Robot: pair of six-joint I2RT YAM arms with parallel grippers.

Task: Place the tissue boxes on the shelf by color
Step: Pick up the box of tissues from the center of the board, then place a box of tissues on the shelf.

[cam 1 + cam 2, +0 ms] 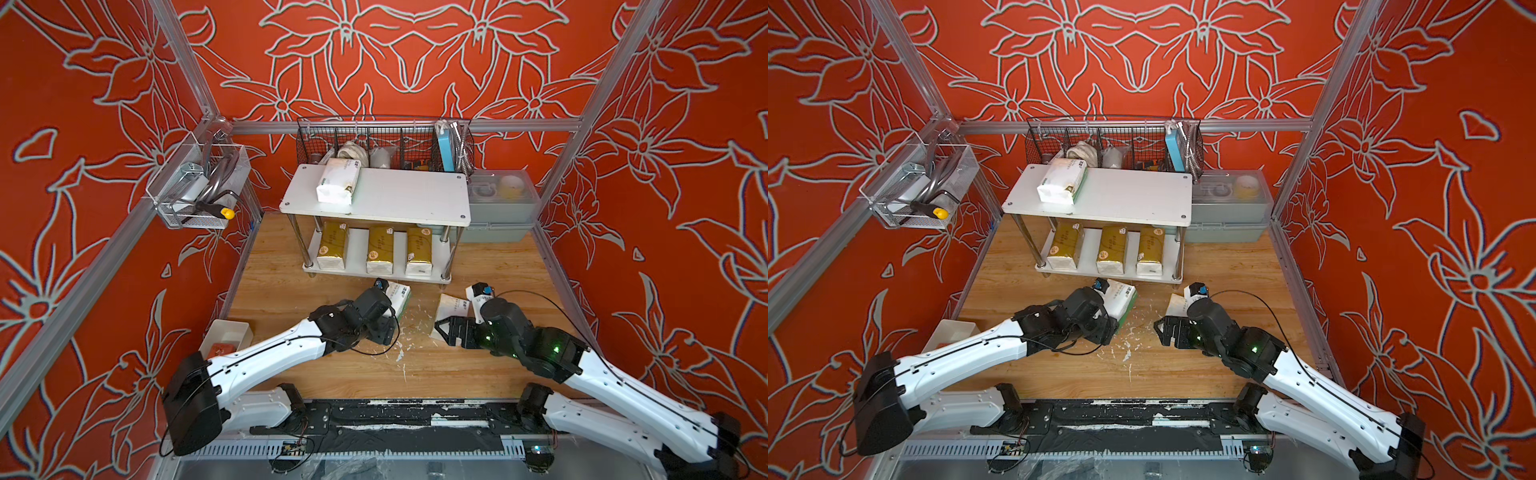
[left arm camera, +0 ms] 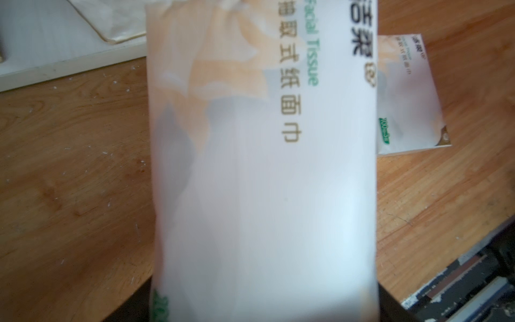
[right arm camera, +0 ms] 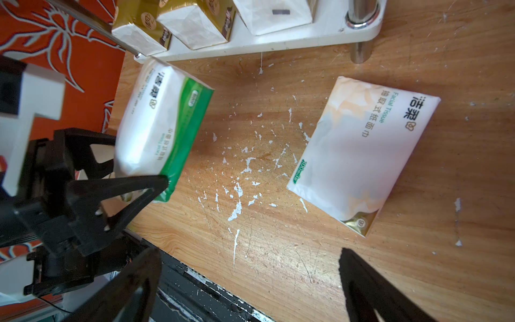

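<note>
Left pincer: clamped on the near end of the held pack, which is white with a green side, one finger on each side. Only the right wrist view shows this grip clearly. In both top views my left wrist covers the fingers and most of the held pack. Just its far end sticks out, close to the shelf's lower board. In the left wrist view the held pack fills the middle, its print readable, and dark bits of my fingers show at the bottom on either side of it. I cannot tell whether the pack is clear of the counter.

Right pincer: wide, with nothing between the fingers, over bare counter flecked with white. The loose pack lies flat just beside it, not touched. In both top views my right wrist hides part of the loose pack. In the left wrist view the loose pack shows half-covered behind the held pack.

Shelf, seen whole only in the top views:
- Top board: one white top pack, toward my left end.
- Lower board: three gold packs side by side, apart from each other.

The right wrist view catches only the gold packs' near ends, cut off by the frame. It shows none of the top board.
</note>
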